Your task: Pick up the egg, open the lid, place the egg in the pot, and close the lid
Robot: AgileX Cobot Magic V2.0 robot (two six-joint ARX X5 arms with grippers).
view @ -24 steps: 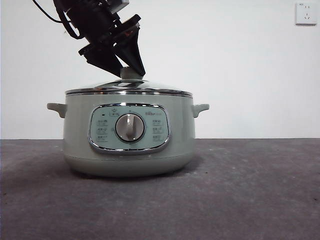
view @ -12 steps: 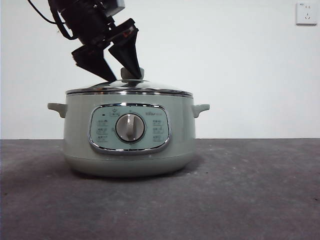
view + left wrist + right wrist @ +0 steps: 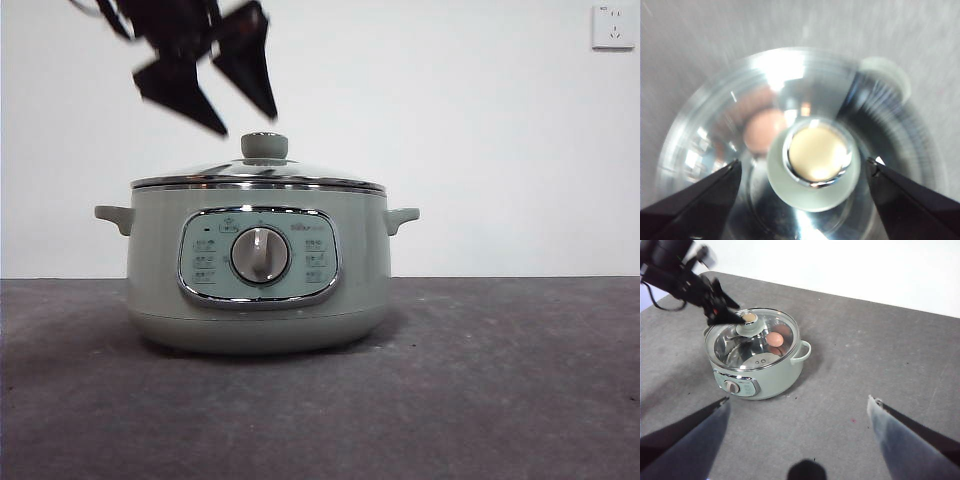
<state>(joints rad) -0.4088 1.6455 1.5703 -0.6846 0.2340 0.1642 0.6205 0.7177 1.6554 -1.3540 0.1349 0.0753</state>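
The round clear glass lid (image 3: 258,174) sits closed on the large sage-green pot (image 3: 258,270). Inside, blurred through glass, lies what looks like the reddish-brown egg (image 3: 774,339). The left gripper (image 3: 240,112) hangs spread, empty, above the knob; the right gripper (image 3: 799,405) waits apart, spread.

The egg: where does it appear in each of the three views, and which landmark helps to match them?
Front view: not visible; the pot wall hides it.
Left wrist view: egg, blurred, under the glass lid, beside the knob.
Right wrist view: egg inside the pot, under the lid.
Shared landmark: the knob, seen in all three views.
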